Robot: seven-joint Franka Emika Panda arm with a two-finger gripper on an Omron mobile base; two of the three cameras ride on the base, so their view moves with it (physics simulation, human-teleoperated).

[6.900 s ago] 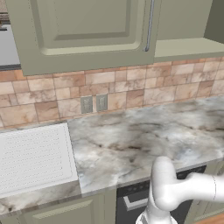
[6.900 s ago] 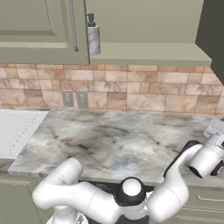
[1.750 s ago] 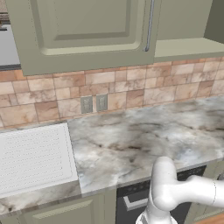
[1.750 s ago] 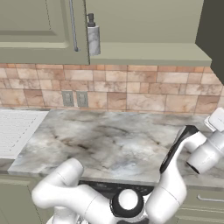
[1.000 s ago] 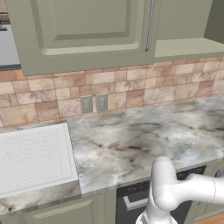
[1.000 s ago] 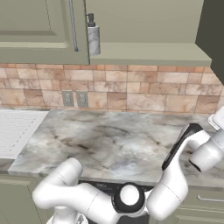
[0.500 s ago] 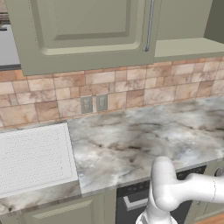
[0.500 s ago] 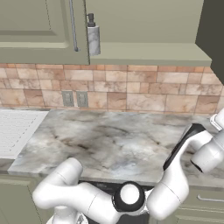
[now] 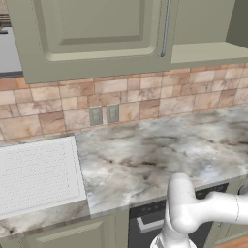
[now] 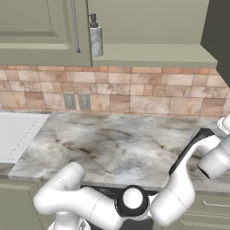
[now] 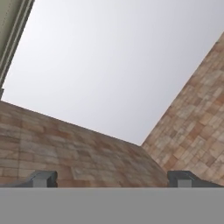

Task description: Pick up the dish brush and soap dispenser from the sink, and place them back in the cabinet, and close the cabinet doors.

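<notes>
The grey soap dispenser (image 10: 95, 38) with its black pump stands upright on the open cabinet shelf (image 10: 148, 57), just right of the left cabinet door's edge. That olive door (image 9: 92, 38) carries a long silver handle (image 9: 164, 29). The other door (image 10: 216, 36) stands swung out at the far right. Of the sink, the white ribbed drainboard (image 9: 34, 174) lies at the counter's left. The dish brush is out of view. My gripper (image 11: 113, 179) is open, its fingertips (image 11: 43, 178) wide apart with nothing between them, facing tiled wall and a pale surface. My arm reaches off the right edge (image 10: 215, 157).
A marbled counter (image 9: 160, 155) runs along a tan tile backsplash (image 10: 148, 96) with two grey outlets (image 9: 104, 115). Green base cabinets (image 9: 72, 235) and a dark oven front (image 9: 145, 225) sit below the counter's front edge.
My forearm and hand at the right edge have drifted slightly right and down. The soap dispenser, doors and counter have stayed put.
</notes>
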